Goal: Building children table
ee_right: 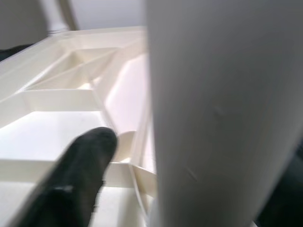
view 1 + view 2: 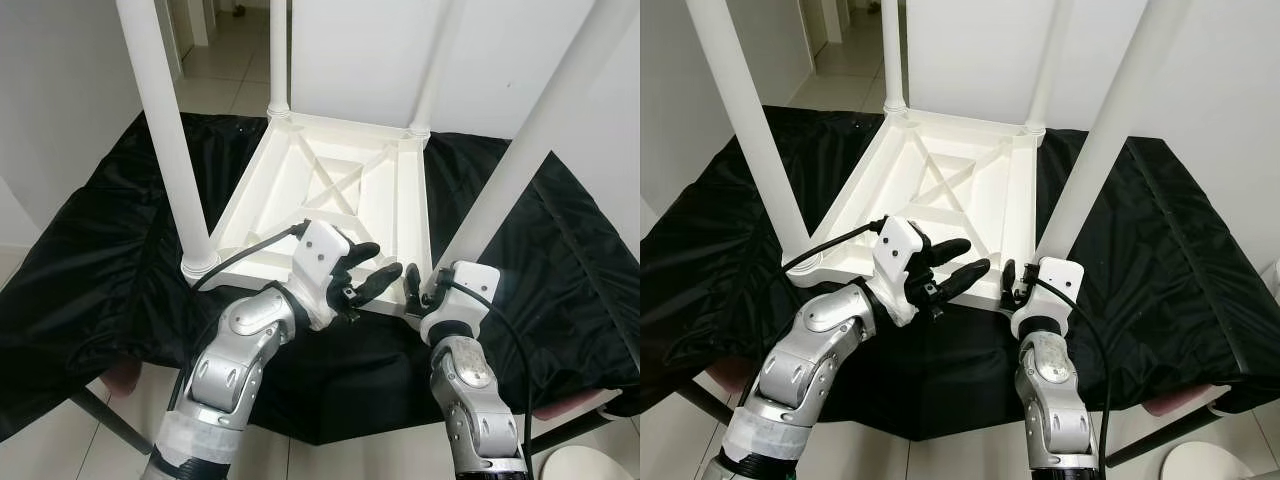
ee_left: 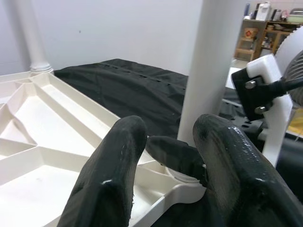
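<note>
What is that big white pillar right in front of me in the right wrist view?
Observer: It is a table leg, the near right one of four that stand up from an upturned white table.
Operator: And what does the table lie on?
Observer: A black cloth spread out under it.
Operator: Where is the other arm?
Observer: The left end effector is at the table's near edge with its fingers apart, close beside the right end effector, which is at the foot of that leg.
</note>
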`<state>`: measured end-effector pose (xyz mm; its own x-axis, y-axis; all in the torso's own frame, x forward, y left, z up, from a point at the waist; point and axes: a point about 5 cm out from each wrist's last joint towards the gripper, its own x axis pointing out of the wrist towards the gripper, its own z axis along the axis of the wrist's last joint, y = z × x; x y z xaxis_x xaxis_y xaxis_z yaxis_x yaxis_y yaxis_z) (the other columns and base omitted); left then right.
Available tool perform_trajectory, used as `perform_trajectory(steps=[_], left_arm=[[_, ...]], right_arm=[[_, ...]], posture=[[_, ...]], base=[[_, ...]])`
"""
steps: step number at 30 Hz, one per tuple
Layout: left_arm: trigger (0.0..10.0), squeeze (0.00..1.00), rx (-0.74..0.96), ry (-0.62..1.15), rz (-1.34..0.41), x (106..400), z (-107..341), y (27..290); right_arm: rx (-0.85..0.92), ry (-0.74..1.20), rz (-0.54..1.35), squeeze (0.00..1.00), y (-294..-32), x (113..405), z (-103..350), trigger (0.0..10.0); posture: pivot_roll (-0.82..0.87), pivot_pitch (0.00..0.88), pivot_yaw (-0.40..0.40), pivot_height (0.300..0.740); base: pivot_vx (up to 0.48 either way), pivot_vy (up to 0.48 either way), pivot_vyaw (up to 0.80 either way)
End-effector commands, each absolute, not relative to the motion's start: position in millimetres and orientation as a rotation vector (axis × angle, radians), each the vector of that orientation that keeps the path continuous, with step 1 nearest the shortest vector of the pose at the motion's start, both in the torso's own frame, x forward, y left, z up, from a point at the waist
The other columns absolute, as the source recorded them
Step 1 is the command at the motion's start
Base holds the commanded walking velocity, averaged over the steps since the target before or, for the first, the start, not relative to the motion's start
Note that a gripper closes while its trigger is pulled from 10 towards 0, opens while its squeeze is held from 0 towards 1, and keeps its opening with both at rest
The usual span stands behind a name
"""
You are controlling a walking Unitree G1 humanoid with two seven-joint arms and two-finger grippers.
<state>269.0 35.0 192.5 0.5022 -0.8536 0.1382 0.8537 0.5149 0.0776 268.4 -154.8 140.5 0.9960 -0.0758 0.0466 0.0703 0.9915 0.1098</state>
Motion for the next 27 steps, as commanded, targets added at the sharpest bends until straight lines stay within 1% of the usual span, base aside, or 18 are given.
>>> perform_trajectory(steps=[1,4,5,6,7,10,13,15,17,19,21,23,27], left_arm=[[10.0,0.00,-0.016,-0.158,-0.844,275,191,42],[10.0,0.00,-0.019,-0.150,-0.836,272,188,43],[10.0,0.00,-0.019,-0.150,-0.836,272,188,43],[10.0,0.00,-0.017,-0.147,-0.837,270,187,43],[10.0,0.00,-0.015,-0.143,-0.840,269,186,44],[10.0,0.00,0.003,-0.137,-0.858,266,186,46],[10.0,0.00,0.022,-0.134,-0.870,266,186,48],[10.0,0.00,0.025,-0.135,-0.873,266,186,49],[10.0,0.00,0.026,-0.136,-0.882,265,187,49],[10.0,0.00,0.025,-0.136,-0.890,265,188,49],[10.0,0.00,0.024,-0.134,-0.893,265,187,49],[10.0,0.00,0.034,-0.139,-0.911,264,188,46],[10.0,0.00,0.041,-0.145,-0.920,265,190,43]], right_arm=[[0.109,-0.069,-0.051,1.00,-158,266,143,10.0],[0.066,-0.070,0.056,1.00,-171,262,144,10.0],[0.066,-0.070,0.056,1.00,-171,262,144,10.0],[0.075,-0.063,0.111,0.20,-173,261,145,10.0],[0.055,-0.063,0.158,0.00,-176,260,146,10.0],[0.008,-0.078,0.250,0.00,-190,263,153,10.0],[-0.050,-0.092,0.306,0.00,-203,268,160,10.0],[-0.057,-0.091,0.336,0.00,-205,269,161,10.0],[-0.075,-0.074,0.430,0.00,-210,269,161,10.0],[-0.087,-0.056,0.497,0.00,-211,270,160,10.0],[-0.094,-0.049,0.521,0.00,-212,271,159,10.0],[-0.113,-0.020,0.611,0.00,-209,276,157,10.0],[-0.135,0.003,0.683,0.00,-206,282,155,10.0]], posture=[[0.01,0.000,-0.054,0.740],[0.01,0.013,-0.059,0.740],[0.01,0.013,-0.059,0.740],[0.01,0.027,-0.056,0.740],[0.01,0.027,-0.056,0.740],[0.01,0.053,-0.050,0.740],[0.01,0.056,-0.044,0.740],[0.01,0.057,-0.039,0.740],[0.01,0.059,-0.031,0.740],[0.01,0.058,-0.026,0.740],[0.01,0.054,-0.024,0.740],[0.01,0.046,-0.013,0.740],[0.01,0.035,-0.009,0.740]], base=[[0.000,0.000,0.00],[0.000,0.000,0.00],[0.000,0.000,0.00],[0.000,0.000,0.00],[0.000,0.000,0.00],[0.000,0.000,0.00],[0.000,0.000,0.00],[0.000,0.000,0.00],[0.000,0.000,0.00],[0.000,0.000,0.00],[0.000,0.000,0.00],[0.000,0.000,0.00],[0.000,0.000,0.00]])
